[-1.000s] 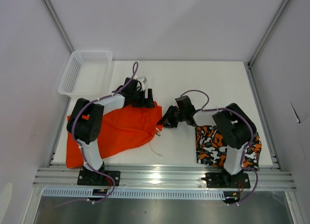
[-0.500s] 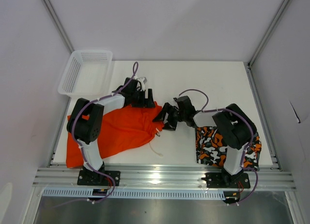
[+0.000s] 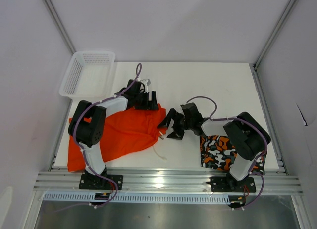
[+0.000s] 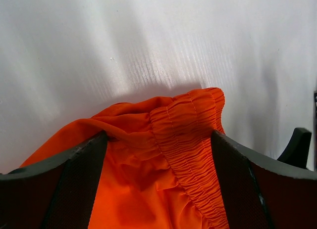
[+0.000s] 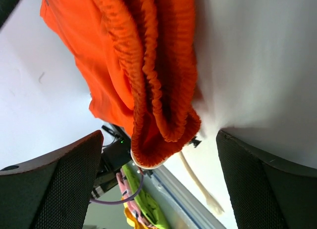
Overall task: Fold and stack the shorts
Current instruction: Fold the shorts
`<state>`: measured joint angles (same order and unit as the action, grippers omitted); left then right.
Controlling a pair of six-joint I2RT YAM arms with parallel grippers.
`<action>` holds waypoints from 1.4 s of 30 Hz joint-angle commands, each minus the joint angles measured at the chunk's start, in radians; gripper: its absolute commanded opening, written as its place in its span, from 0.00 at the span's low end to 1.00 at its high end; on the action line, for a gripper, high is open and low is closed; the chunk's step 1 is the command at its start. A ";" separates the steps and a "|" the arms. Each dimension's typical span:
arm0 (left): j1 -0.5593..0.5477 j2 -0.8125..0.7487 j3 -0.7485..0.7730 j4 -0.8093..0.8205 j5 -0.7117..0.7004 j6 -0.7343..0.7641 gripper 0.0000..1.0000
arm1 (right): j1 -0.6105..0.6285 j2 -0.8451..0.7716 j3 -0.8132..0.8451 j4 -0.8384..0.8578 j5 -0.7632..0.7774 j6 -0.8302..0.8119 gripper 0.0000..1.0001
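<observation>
Shorts: orange pair (image 3: 124,132) lies rumpled on tabletop (image 3: 198,85); patterned pair (image 3: 218,152) looks folded, well apart to its right.
Left claw (image 4: 158,137): spread, straddling orange pair's waistband (image 4: 185,140) at its far edge, pinching nothing.
Right claw (image 3: 168,128): spread wide, just beside orange pair's right corner, holding nothing.
Grip risk: either claw may close on one layer of waistband only, so the fold would drag crooked.
Cord risk: drawstring (image 3: 158,152) trails off orange pair's near right corner; it could snag a finger or pull the cloth askew.
Stack risk: a bunched orange pair would likely slump off patterned pair.
</observation>
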<state>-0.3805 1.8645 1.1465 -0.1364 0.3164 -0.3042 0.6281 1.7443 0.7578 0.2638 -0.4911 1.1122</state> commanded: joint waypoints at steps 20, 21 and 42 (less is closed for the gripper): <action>-0.015 0.050 0.039 0.006 -0.022 0.054 0.85 | 0.005 0.244 0.054 0.264 -0.018 0.137 0.44; -0.015 0.050 0.039 0.006 -0.023 0.054 0.85 | 0.005 0.247 0.054 0.264 -0.023 0.132 0.38; -0.020 0.073 0.032 0.050 0.053 0.065 0.84 | -0.030 0.285 0.090 0.288 -0.026 -0.092 0.87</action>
<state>-0.3870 1.9114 1.1625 -0.0986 0.3153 -0.2638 0.6209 1.9728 0.8505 0.6109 -0.5854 1.0973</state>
